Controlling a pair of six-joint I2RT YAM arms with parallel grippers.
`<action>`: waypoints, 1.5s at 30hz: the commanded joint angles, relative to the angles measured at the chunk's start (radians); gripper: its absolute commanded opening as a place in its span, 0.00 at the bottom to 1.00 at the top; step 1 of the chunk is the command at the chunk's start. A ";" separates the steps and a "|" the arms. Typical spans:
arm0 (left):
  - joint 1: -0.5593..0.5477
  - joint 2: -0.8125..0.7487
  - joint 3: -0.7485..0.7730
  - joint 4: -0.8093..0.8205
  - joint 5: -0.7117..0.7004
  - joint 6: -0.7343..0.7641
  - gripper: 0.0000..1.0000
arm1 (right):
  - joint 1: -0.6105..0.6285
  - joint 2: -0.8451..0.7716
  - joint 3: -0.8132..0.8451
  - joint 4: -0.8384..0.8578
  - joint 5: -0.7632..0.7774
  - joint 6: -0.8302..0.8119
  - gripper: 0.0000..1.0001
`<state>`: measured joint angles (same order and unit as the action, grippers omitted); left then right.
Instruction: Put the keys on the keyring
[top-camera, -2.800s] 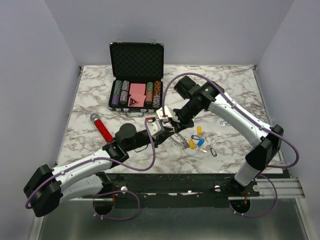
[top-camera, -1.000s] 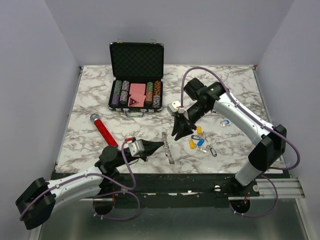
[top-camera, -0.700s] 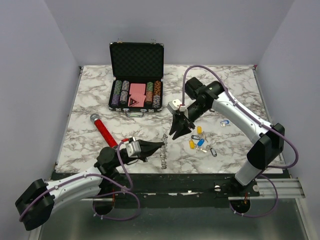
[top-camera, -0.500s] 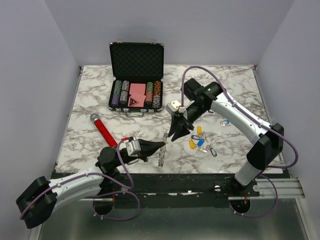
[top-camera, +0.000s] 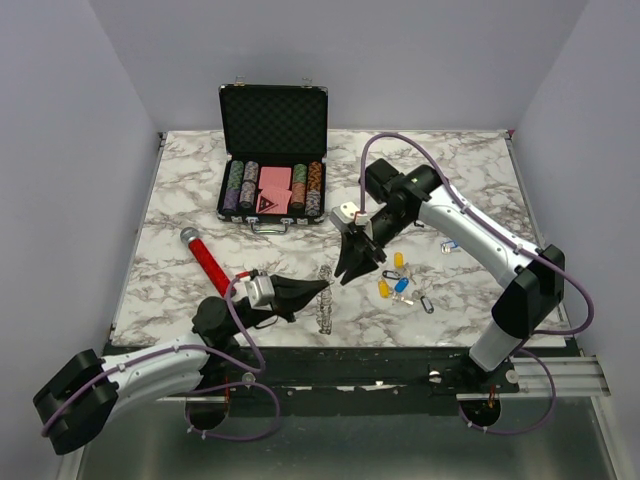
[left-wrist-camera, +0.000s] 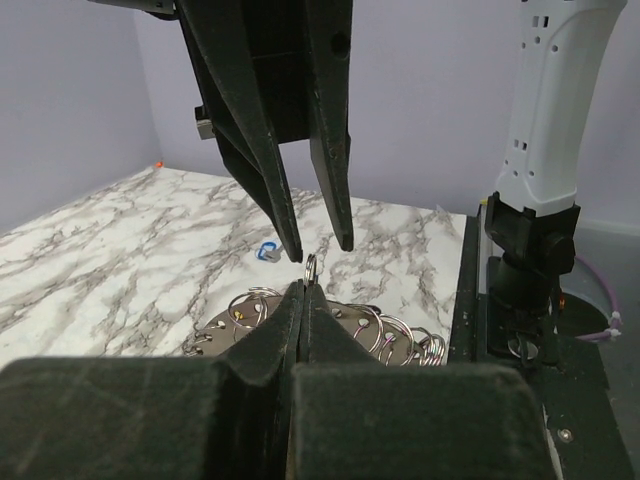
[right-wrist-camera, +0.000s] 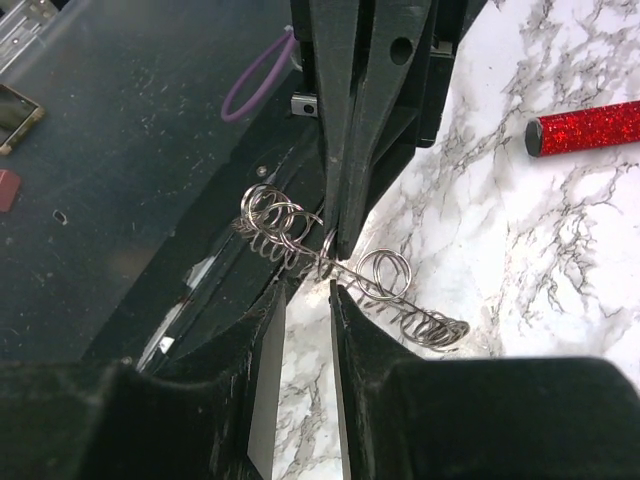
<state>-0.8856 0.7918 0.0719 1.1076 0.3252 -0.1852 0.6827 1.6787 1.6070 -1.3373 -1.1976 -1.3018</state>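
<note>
The keyring (top-camera: 323, 305), a silvery metal piece fringed with small split rings, hangs well above the table's front middle. My left gripper (top-camera: 322, 289) is shut on one of its small rings (left-wrist-camera: 311, 268), and the rest of the keyring (left-wrist-camera: 345, 325) spreads below the fingers. My right gripper (top-camera: 347, 275) points down just right of it, open with a narrow gap and nothing between its fingers. In the right wrist view the right gripper (right-wrist-camera: 306, 290) sits just short of the keyring (right-wrist-camera: 390, 275). The keys (top-camera: 394, 281), with yellow, blue and black heads, lie on the marble to the right.
An open black case (top-camera: 272, 160) of poker chips stands at the back. A red glitter stick (top-camera: 208, 258) lies left of centre. One blue key (top-camera: 449, 246) lies apart, further right. The table's front edge (top-camera: 330, 345) is well below the keyring.
The left gripper has carried the keyring slightly left and toward the front. The right gripper has moved left and down to meet it, its jaws opening a little.
</note>
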 joint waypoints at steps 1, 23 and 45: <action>-0.004 0.017 -0.017 0.112 -0.054 -0.045 0.00 | 0.018 0.018 -0.007 -0.051 -0.048 0.007 0.32; -0.003 0.109 -0.031 0.250 -0.110 -0.119 0.00 | 0.031 0.036 -0.009 0.012 -0.025 0.091 0.16; -0.003 0.093 -0.023 0.198 -0.129 -0.122 0.00 | 0.031 0.052 -0.005 0.124 0.009 0.266 0.14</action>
<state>-0.8860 0.9024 0.0582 1.2659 0.2359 -0.3012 0.7010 1.7096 1.6070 -1.2446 -1.1969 -1.0798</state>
